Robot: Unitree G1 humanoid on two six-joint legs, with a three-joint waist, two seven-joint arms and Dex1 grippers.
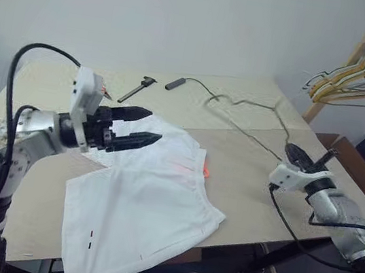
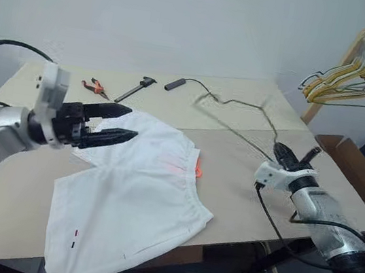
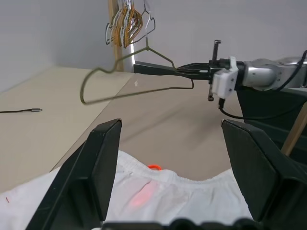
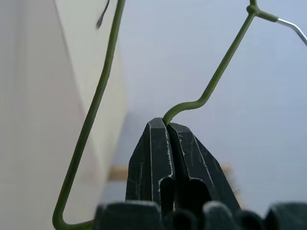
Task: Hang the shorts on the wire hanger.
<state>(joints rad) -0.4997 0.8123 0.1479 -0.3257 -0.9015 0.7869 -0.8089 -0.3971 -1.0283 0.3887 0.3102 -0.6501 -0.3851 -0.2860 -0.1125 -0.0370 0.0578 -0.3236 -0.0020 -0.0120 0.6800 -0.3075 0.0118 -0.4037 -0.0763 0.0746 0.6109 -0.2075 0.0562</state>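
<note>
**Hanger in my right, shorts under my left**

Nearest me, white shorts (image 1: 141, 202) lie spread on the tan table (image 1: 245, 173), one leg spilling over the near edge, waistband at the right side. My left gripper (image 1: 141, 125) hovers over the far-left part of the shorts, jaws parted and holding nothing. My right gripper (image 1: 294, 155) is clenched on the wire hanger (image 2: 240, 118), which sticks out from its tips toward the table's far side, lifted off the surface, hook farthest from me. Its long axis runs roughly across, above and beyond the waistband, so my left is the arm nearer the cloth. Pliers (image 2: 94, 86) and a cable (image 1: 190, 83) lie at the table's back; a rack of hangers (image 1: 355, 83) stands by the grey wall.
</note>
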